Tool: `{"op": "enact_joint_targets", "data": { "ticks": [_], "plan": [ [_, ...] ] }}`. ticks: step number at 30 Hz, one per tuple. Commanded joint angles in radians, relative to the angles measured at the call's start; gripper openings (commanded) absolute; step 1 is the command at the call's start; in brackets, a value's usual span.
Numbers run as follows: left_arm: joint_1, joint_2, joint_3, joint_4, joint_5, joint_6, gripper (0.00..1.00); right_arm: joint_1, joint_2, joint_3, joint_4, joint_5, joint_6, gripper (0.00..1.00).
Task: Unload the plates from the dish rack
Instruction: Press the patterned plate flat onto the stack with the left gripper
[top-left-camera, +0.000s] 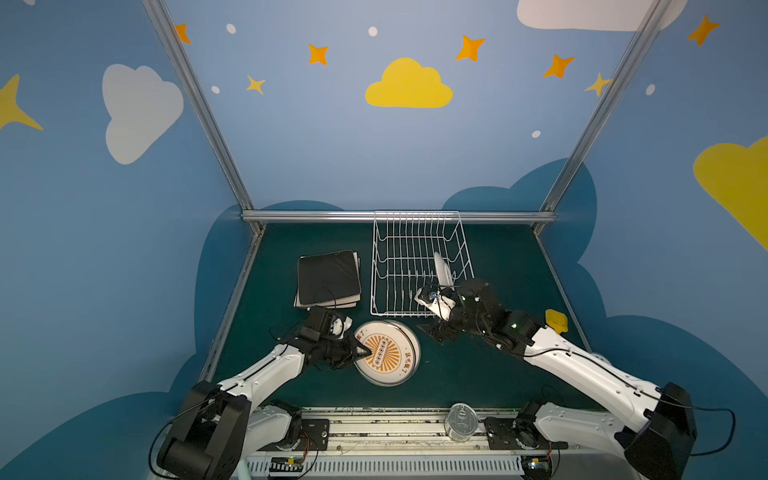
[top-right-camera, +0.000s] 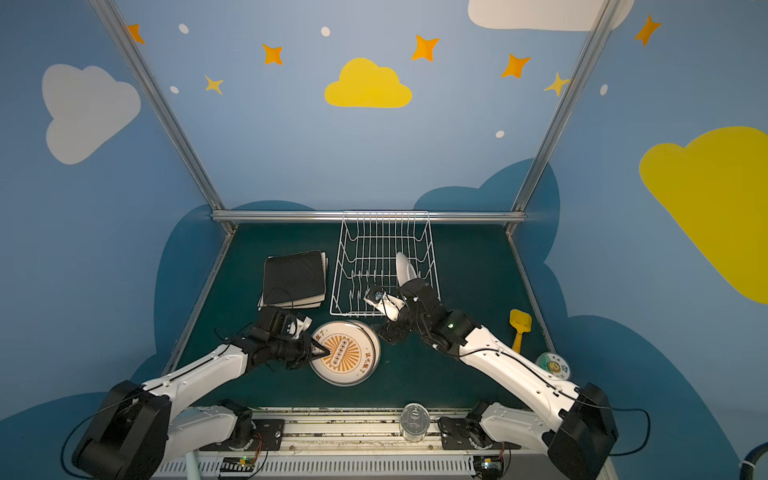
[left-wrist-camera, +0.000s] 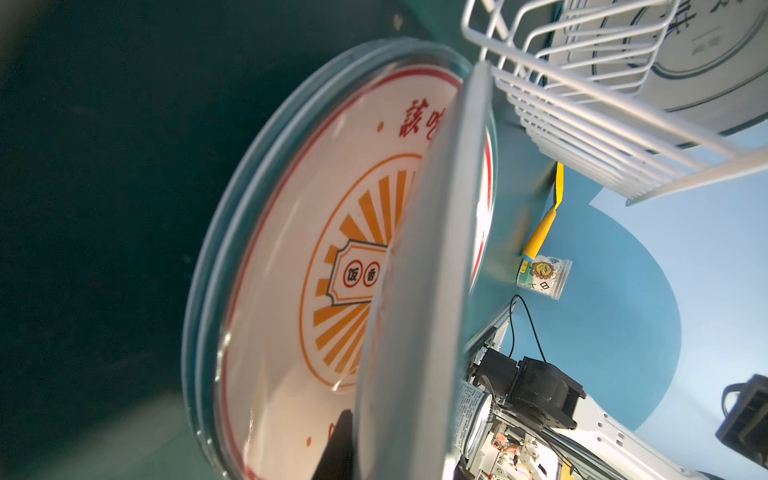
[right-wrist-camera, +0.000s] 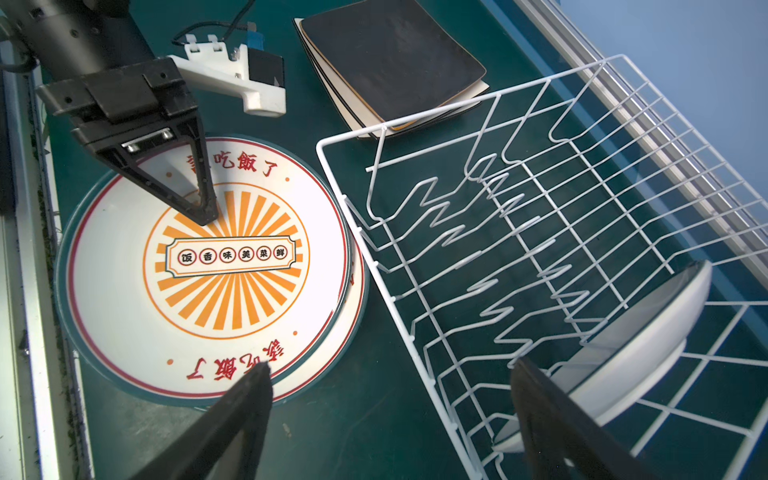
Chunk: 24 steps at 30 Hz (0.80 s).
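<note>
In both top views the dish rack (top-left-camera: 399, 270) stands at the centre of the frame, against the far rail of the green tabletop (top-left-camera: 498, 270). One white round plate (top-left-camera: 442, 270) stands on edge in the rack's lower right corner. Left of the rack the black square plate (top-left-camera: 328, 276) lies on top of the cream square plates (right-wrist-camera: 363, 114). Below centre sits a stack of round plates (top-left-camera: 395, 361), with an orange sunburst face on top. The left end effector (top-left-camera: 365, 352) has its tip over that sunburst; I cannot tell how far apart its jaws stand. The right end effector (right-wrist-camera: 390, 365) is at the rack's lower edge, wide open and holding nothing. One of its fingers (right-wrist-camera: 540, 399) is just beside the upright plate.
</note>
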<state>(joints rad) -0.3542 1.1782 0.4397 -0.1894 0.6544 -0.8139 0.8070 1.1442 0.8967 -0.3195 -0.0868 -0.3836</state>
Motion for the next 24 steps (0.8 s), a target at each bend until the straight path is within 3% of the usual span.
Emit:
{"op": "enact_joint_targets", "data": {
  "ticks": [1,10,19,24],
  "plan": [
    [-0.002,0.003,0.031,-0.060,0.007,0.054,0.31,0.005,-0.012,0.005,0.021,0.008,-0.006,0.90],
    [-0.004,0.030,0.078,-0.159,-0.014,0.112,0.38,0.006,-0.006,0.009,0.035,0.009,-0.003,0.90],
    [-0.004,0.064,0.168,-0.299,-0.067,0.194,0.58,0.005,0.006,0.028,0.017,0.008,0.005,0.90],
    [-0.005,0.050,0.178,-0.297,-0.100,0.188,0.75,0.005,0.008,0.029,0.026,0.018,0.002,0.90]
  ]
}}
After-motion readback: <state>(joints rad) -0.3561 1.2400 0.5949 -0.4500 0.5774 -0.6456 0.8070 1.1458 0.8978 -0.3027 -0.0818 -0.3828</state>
